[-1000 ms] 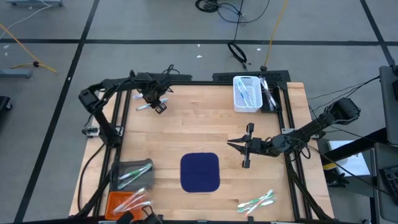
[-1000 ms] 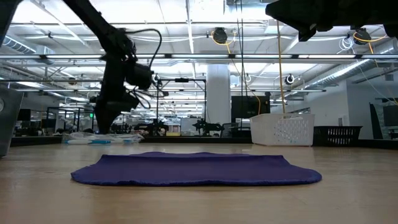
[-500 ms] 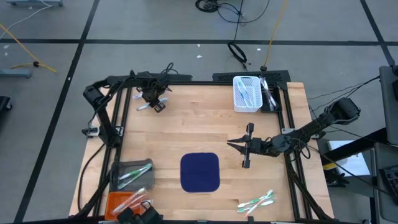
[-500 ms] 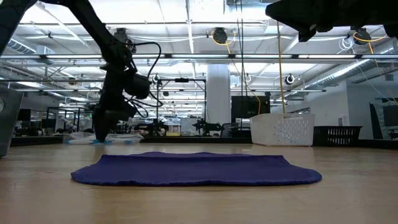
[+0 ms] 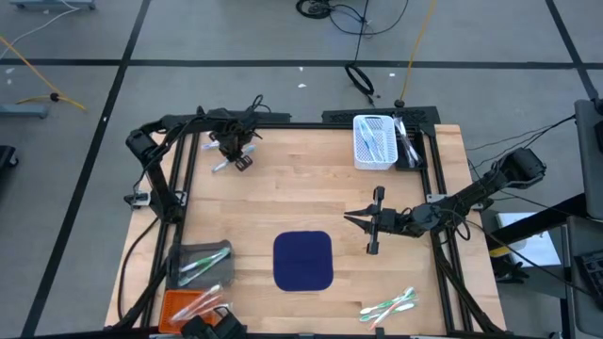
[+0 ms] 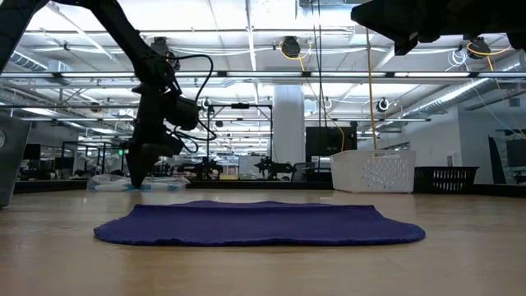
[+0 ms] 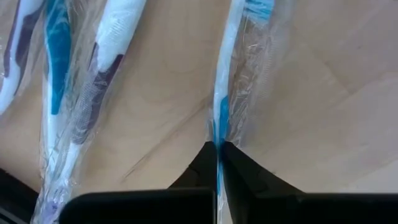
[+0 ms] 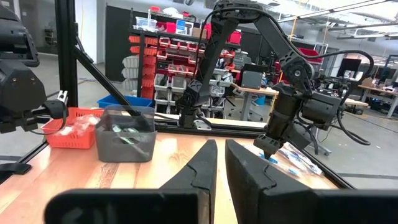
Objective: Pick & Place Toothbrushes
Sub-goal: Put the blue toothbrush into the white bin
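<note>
Several blue-and-white toothbrushes in clear wrappers lie flat on the wood at the table's far left; some of them show in the left wrist view. My left gripper stands over them with its fingers down and is shut just above one toothbrush. It also shows in the low view. My right gripper hangs shut and empty above the table's right middle, pointing left, to the right of the navy mat. My left gripper is shut just above the blue-and-white toothbrush's handle in its clear wrapper. The fingers come from above, pointing down. The toothbrush lies along the wood, its blue head end away from the fingers.
A white basket holding toothbrushes stands at the far right. A grey bin with green toothbrushes and an orange bin stand at the near left. Green-and-white toothbrushes lie at the near right. Black frame rails edge the table.
My left gripper has gone down onto the toothbrushes at the table's far left and a little toward the far edge. The blue-and-white toothbrush by it now lies at a slightly different angle.
</note>
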`<state>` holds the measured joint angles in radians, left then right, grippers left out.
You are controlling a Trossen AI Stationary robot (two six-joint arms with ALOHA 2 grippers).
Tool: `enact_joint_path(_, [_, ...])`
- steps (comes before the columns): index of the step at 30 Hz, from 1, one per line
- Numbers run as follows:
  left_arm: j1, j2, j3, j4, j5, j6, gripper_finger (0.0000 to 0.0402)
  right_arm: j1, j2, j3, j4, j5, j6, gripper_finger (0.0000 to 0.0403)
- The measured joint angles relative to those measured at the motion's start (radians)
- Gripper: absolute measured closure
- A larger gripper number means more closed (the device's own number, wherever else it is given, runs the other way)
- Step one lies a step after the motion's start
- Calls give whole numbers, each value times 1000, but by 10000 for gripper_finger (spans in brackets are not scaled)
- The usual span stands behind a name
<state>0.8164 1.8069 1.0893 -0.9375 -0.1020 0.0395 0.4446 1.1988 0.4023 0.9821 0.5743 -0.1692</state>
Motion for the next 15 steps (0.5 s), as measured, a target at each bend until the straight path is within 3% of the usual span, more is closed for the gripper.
enact_joint_path(15, [-51,-10,0,-55,-9,-27,401,0,0,0,0,0,-4,380])
